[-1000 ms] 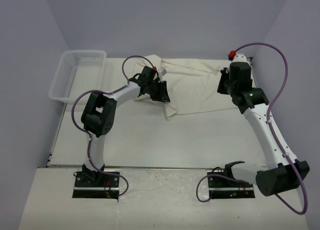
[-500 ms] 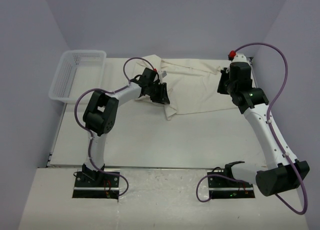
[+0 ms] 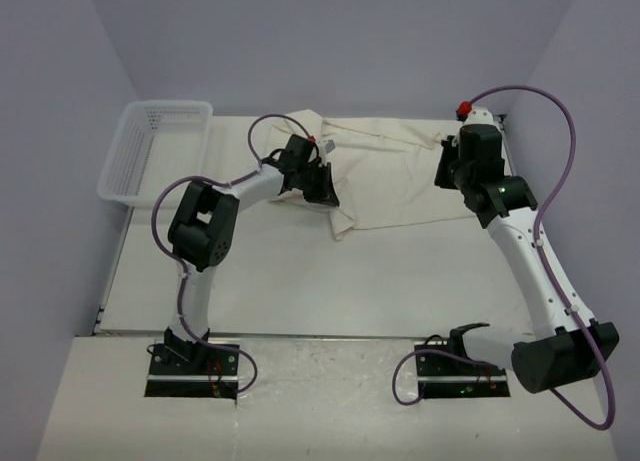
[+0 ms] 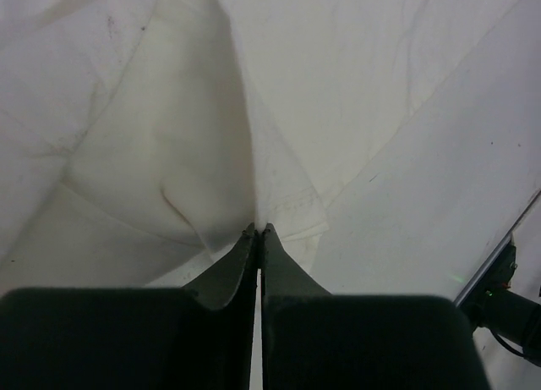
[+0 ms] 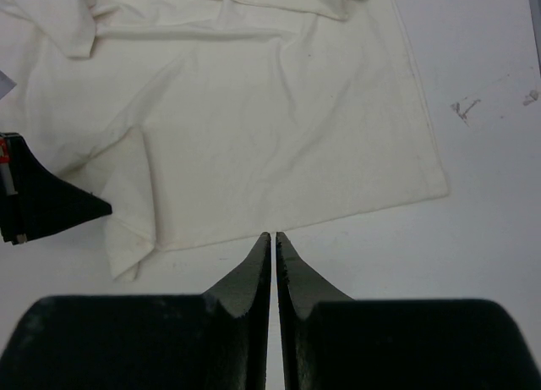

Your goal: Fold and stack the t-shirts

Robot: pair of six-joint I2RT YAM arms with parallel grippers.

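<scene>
A cream t-shirt (image 3: 400, 171) lies spread across the back of the table, with a folded flap at its front left corner (image 3: 343, 221). My left gripper (image 3: 325, 188) is at the shirt's left part. In the left wrist view it (image 4: 258, 229) is shut on a pinch of the shirt (image 4: 169, 153), and creases run into the tips. My right gripper (image 3: 447, 171) hovers over the shirt's right side. In the right wrist view it (image 5: 272, 235) is shut and empty, its tips just over the shirt's (image 5: 270, 128) front hem.
A white plastic basket (image 3: 150, 151) stands at the back left of the table. The table's right edge (image 3: 505, 141) runs close beside the right arm. The left gripper's dark body (image 5: 42, 200) shows at the left of the right wrist view.
The left gripper has closed on the cloth, and the left arm's elbow has moved a little right. The right arm has not moved.
</scene>
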